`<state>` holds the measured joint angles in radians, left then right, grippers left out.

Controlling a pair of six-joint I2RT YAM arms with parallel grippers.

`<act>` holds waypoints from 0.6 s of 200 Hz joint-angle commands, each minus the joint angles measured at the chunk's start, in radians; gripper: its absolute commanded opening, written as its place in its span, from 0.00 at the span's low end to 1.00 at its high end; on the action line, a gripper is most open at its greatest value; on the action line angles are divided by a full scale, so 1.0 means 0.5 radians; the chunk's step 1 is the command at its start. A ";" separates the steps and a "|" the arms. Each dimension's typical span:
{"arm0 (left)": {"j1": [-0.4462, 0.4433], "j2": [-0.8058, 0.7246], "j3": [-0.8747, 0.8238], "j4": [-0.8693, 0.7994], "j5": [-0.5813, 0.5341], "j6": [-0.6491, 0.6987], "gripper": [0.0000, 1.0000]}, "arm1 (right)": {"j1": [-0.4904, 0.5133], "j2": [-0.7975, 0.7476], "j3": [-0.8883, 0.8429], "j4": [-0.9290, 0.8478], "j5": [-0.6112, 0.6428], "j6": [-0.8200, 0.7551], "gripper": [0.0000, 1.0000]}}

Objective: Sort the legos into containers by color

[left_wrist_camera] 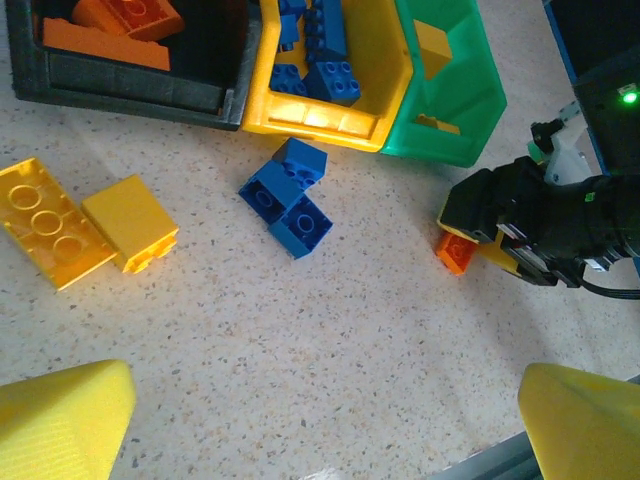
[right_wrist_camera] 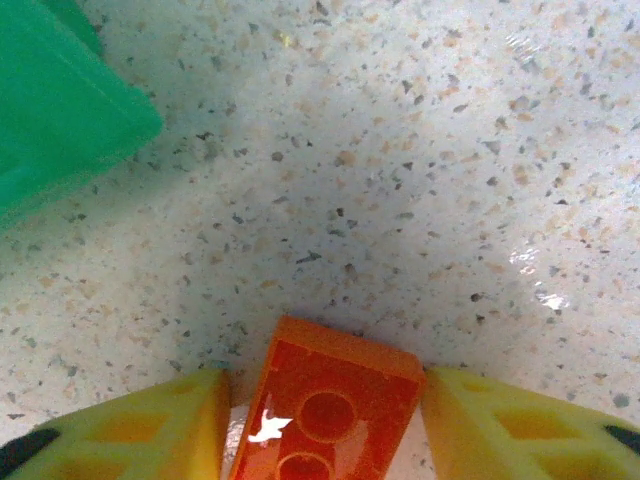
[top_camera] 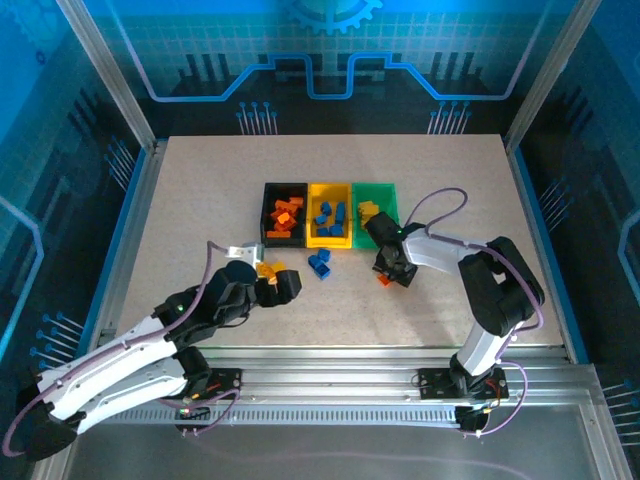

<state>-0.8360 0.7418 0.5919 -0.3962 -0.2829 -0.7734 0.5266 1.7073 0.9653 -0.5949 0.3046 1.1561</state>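
Observation:
My right gripper (right_wrist_camera: 325,390) is shut on an orange lego (right_wrist_camera: 335,410) that stands on the table in front of the green bin (right_wrist_camera: 50,110). Its yellow fingers (right_wrist_camera: 150,430) press on both sides of the tilted brick. From above, that gripper (top_camera: 388,272) is just below the green bin (top_camera: 378,192). My left gripper (left_wrist_camera: 325,430) is open and empty over bare table. Ahead of it lie blue legos (left_wrist_camera: 288,197) and two yellow legos (left_wrist_camera: 90,225). The black bin (left_wrist_camera: 130,85) holds orange bricks, the yellow bin (left_wrist_camera: 320,115) blue ones, and the green bin (left_wrist_camera: 470,90) yellow ones.
The three bins stand joined in a row at the table's middle (top_camera: 330,212). The right arm's dark wrist (left_wrist_camera: 560,215) stands over the orange lego (left_wrist_camera: 456,250) at the right. Bare speckled table (top_camera: 200,200) lies left, right and behind the bins. A metal rail (top_camera: 330,365) runs along the near edge.

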 commanded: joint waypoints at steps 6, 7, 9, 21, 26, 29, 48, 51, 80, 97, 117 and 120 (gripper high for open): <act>0.003 -0.054 -0.024 -0.081 -0.073 -0.024 0.99 | -0.017 -0.009 -0.089 -0.025 -0.108 -0.080 0.48; 0.003 -0.054 -0.024 -0.083 -0.074 -0.024 0.99 | -0.018 -0.009 -0.090 -0.027 -0.110 -0.084 0.47; 0.003 -0.056 -0.022 -0.085 -0.075 -0.025 0.99 | -0.019 -0.009 -0.090 -0.025 -0.116 -0.092 0.47; 0.003 -0.054 -0.018 -0.102 -0.073 -0.030 0.99 | -0.019 -0.023 -0.093 -0.019 -0.143 -0.156 0.42; 0.003 -0.055 -0.018 -0.109 -0.074 -0.030 0.99 | -0.019 -0.030 -0.093 -0.016 -0.154 -0.184 0.40; 0.003 -0.053 -0.015 -0.114 -0.078 -0.032 0.99 | -0.019 -0.035 -0.093 -0.019 -0.159 -0.202 0.39; 0.002 -0.051 -0.004 -0.171 -0.114 -0.029 0.99 | -0.017 -0.100 -0.096 0.002 -0.210 -0.344 0.35; 0.003 -0.054 -0.001 -0.187 -0.122 -0.030 0.99 | -0.016 -0.112 -0.096 0.005 -0.218 -0.367 0.34; 0.003 -0.066 0.019 -0.300 -0.183 -0.041 0.99 | 0.038 -0.291 -0.080 0.022 -0.264 -0.610 0.33; 0.002 -0.081 0.017 -0.352 -0.227 -0.062 0.99 | 0.129 -0.377 -0.017 0.032 -0.311 -0.764 0.33; 0.003 -0.088 0.020 -0.434 -0.306 -0.112 0.99 | 0.284 -0.380 0.188 0.039 -0.364 -0.924 0.34; 0.002 -0.088 0.019 -0.444 -0.319 -0.117 0.99 | 0.310 -0.369 0.230 0.037 -0.366 -0.942 0.34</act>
<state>-0.8360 0.7124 0.5900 -0.5377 -0.3656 -0.7925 0.5930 1.5406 0.9539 -0.5892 0.1745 0.8295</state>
